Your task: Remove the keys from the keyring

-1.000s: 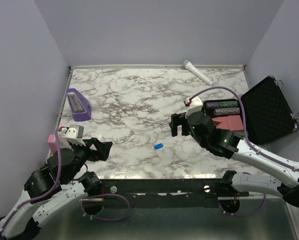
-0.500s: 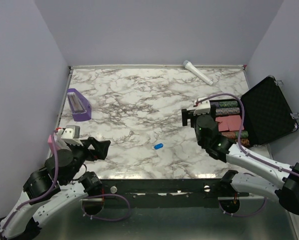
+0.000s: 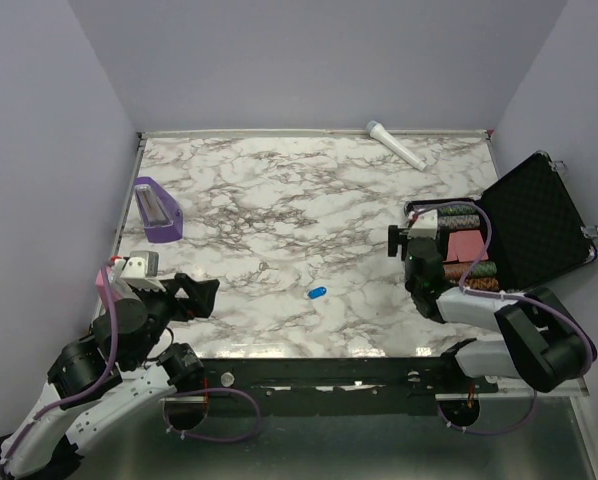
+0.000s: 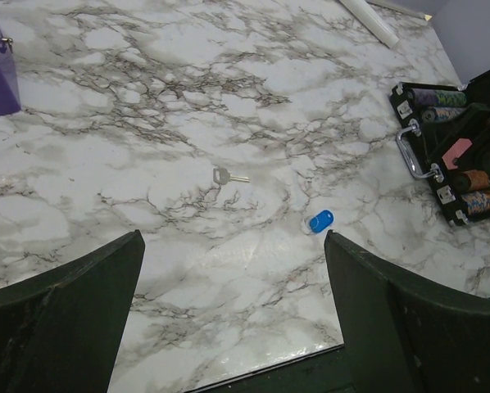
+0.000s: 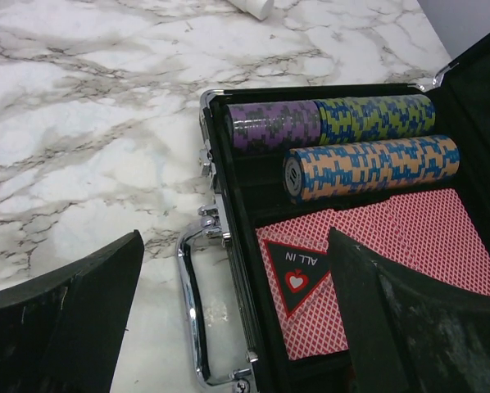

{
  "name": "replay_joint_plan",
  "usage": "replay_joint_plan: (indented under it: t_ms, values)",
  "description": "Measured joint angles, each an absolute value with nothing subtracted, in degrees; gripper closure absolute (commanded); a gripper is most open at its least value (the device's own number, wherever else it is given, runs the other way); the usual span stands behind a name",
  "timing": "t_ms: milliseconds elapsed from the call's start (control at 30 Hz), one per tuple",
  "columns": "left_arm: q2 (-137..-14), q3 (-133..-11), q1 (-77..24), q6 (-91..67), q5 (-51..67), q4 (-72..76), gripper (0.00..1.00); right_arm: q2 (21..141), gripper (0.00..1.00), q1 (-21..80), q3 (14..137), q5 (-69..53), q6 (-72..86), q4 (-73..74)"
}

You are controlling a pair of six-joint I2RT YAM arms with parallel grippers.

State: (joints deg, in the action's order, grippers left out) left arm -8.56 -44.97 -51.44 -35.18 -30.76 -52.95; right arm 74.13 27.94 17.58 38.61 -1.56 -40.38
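Observation:
The blue oval key tag with its thin ring [image 3: 317,293] lies on the marble table near the front edge; it also shows in the left wrist view [image 4: 319,221]. The tiny silver key [image 4: 229,176] lies flat and separate, up and left of the tag, clear of the ring. My left gripper [image 3: 201,293] is open and empty, high at the front left, with the tag just beyond its right finger [image 4: 233,237]. My right gripper [image 3: 399,240] is open and empty over the left edge of the poker case, far right of the tag [image 5: 235,236].
An open black poker case [image 3: 519,225] with chip rolls and red cards stands at the right; its chrome handle [image 5: 192,311] lies between my right fingers. A purple wedge block [image 3: 156,208] stands at the left. A white cylinder [image 3: 396,145] lies at the back.
My right arm has moved to the right and down, over the poker case. My left gripper has barely moved. Tag and key have not moved.

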Motion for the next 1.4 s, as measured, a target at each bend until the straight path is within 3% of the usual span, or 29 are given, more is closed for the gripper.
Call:
replay_joint_plan:
  t_ms: [533,967,1400]
  values:
    - [-8.1,-44.2,-51.4,-34.5,-31.1,-52.8,0.01,87.6,0.00,17.0,11.6,31.6,-1.1,-71.7]
    - [-8.2,-44.2,-51.3,-34.3,-31.1,-52.8,0.01,92.7,0.00,7.0,12.2,14.1,3.4,-73.8]
    - [-8.3,-44.2,-50.7,-34.1,-31.1,-52.8,0.01,92.7,0.00,7.0,12.6,11.3,4.5,-74.5]
